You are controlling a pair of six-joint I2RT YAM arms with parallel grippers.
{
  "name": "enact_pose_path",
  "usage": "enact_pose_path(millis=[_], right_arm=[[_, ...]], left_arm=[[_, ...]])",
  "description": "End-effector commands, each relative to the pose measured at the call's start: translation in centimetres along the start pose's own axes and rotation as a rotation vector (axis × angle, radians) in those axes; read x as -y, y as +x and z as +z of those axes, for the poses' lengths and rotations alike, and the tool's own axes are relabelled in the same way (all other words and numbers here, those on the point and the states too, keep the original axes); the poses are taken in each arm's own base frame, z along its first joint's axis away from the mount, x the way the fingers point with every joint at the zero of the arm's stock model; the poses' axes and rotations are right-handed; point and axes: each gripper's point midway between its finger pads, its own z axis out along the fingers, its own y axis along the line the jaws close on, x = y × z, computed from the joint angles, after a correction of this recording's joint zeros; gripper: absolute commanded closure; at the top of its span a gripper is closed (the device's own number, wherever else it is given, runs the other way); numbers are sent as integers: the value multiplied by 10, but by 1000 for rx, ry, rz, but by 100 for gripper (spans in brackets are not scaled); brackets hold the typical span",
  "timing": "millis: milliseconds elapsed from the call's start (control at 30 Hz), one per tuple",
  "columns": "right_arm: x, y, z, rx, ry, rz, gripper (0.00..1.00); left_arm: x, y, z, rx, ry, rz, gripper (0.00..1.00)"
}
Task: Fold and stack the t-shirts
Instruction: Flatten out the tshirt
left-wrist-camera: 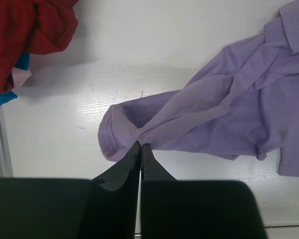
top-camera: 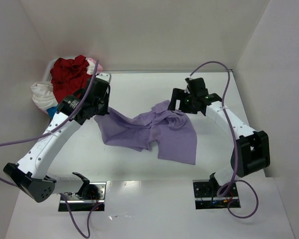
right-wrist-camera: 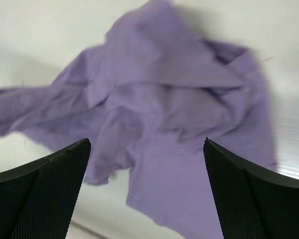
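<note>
Seen from above, the left arm's base (top-camera: 82, 191) and the right arm's base (top-camera: 214, 191) sit nearest, at the near edge of the white table (top-camera: 139, 172). One lavender t-shirt (top-camera: 159, 132) lies rumpled mid-table. Its long axis runs across the table, from the left gripper (top-camera: 97, 113) at its left end down toward the near right, where the cloth is widest. The right gripper (top-camera: 178, 105) hangs over the shirt's far right corner.

Three more shirts are heaped in the far left corner. One red t-shirt (top-camera: 70, 77) is on top, one white t-shirt (top-camera: 42, 94) lies to its left, and a sliver of one pale pink t-shirt (top-camera: 98, 66) shows at the heap's far side. One scrap of blue cloth (top-camera: 52, 112) shows at the near side. No writing can be read anywhere.

In the left wrist view, the left gripper (left-wrist-camera: 140, 145) has its two black fingers (left-wrist-camera: 119, 174) pressed together. Their tips pinch a bunched fold of the lavender t-shirt (left-wrist-camera: 229, 114) just beside a hemmed opening, and the cloth fans away to the upper right. The red t-shirt (left-wrist-camera: 25, 30) fills the upper left corner, with a pink scrap and the blue cloth (left-wrist-camera: 7, 94) at its lower edge, well apart from the lavender one.

In the right wrist view, the right gripper (right-wrist-camera: 147, 142) has its fingers (right-wrist-camera: 45, 189) spread wide with nothing between them. The lavender t-shirt (right-wrist-camera: 174, 109) lies blurred beneath.
</note>
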Motion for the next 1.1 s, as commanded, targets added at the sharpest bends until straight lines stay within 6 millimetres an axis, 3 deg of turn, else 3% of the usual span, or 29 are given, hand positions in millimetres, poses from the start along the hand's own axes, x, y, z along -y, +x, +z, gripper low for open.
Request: enact_pose_path(millis=[0,67,233,433,567,800,867,933,1067], right_arm=[[28,-45,-23,165,145,34,1],[41,-58,-24,207,213,44,1],[60,-55,3,172,279,9,1],[45,-56,31,148,159,-53,1],[48,-47,53,95,135,-67,1],[35,-27,89,15,134,-149,3],[25,-25,94,12,131,-182,3],[28,-15,102,-16,150,-188,3],[29,-17,104,-14,159,-188,3]], left_arm=[[2,-3,3,14,16,5,100],[2,-3,3,14,16,5,100],[3,-1,8,6,14,18,100],[4,0,11,-3,12,21,100],[5,1,13,-11,10,24,100],[4,5,15,-19,7,27,100],[4,5,15,-19,7,27,100],[4,5,15,-19,7,27,100],[4,8,17,-28,5,31,100]])
